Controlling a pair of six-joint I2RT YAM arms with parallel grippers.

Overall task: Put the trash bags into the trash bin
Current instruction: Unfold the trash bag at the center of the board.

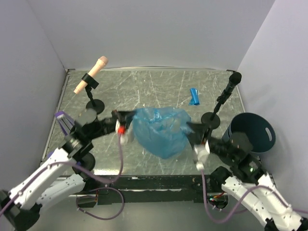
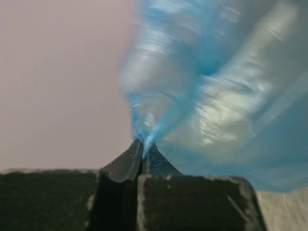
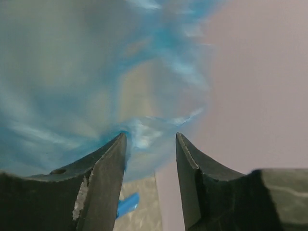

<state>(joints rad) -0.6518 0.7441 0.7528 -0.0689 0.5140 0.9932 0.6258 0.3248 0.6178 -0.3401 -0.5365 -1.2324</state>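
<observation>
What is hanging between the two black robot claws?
A thin translucent bright-blue plastic trash bag, spanning from left gripper to right gripper; the top view shows it.

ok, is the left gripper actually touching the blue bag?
Touching. The left wrist view shows the left gripper with its fingers closed on a twisted pinch of the blue bag, and the film fans out from the tips.

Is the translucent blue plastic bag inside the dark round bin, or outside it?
Outside. The bag is held up, pinched in the shut left gripper; the bin stands apart on the right.
</observation>
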